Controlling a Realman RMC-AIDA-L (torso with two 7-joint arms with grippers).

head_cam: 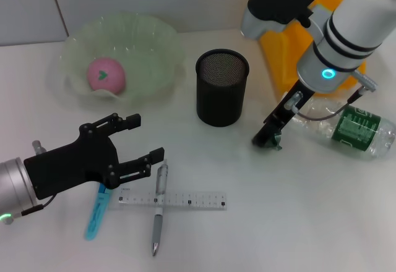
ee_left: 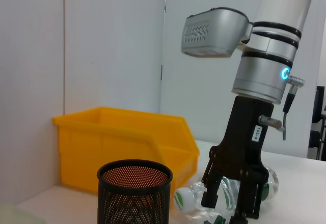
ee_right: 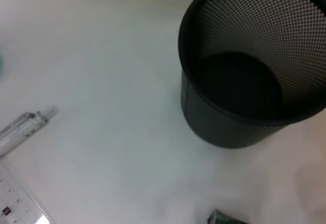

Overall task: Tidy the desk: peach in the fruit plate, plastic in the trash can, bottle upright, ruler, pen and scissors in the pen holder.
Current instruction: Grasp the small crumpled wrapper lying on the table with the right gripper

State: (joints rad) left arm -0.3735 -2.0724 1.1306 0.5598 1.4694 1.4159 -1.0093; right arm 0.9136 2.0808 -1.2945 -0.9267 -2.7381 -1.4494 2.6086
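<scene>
- Two claws over white table (head_cam: 297,222); left claw (head_cam: 143,142) black, fingers spread wide, holding nothing, hovering low.
- Just under and past left claw's fingertips: pen (head_cam: 159,207), clear barrel with grey grip, lying across clear ruler (head_cam: 172,200) with black scale marks, numerals too small to read.
- Beneath left claw's palm: blue-handled item (head_cam: 96,213), probably scissors, partly covered.
- Beyond left claw: pale green wavy plate (head_cam: 154,43) holding pink peach (head_cam: 106,75) with small green mark on top.
- Between the claws: black mesh holder (head_cam: 222,87), upright, seen hollow from right wrist.
- Right claw (head_cam: 267,138) pointed down near table, tips at neck end of bottle (head_cam: 346,127); jaws wide open either side of the neck, no firm grip visible.
- Bottle clear, lying on its side behind right claw, green label with white print, unreadable; white cap showing in left wrist view.
- Behind right arm: yellow bin (head_cam: 291,43).
</scene>
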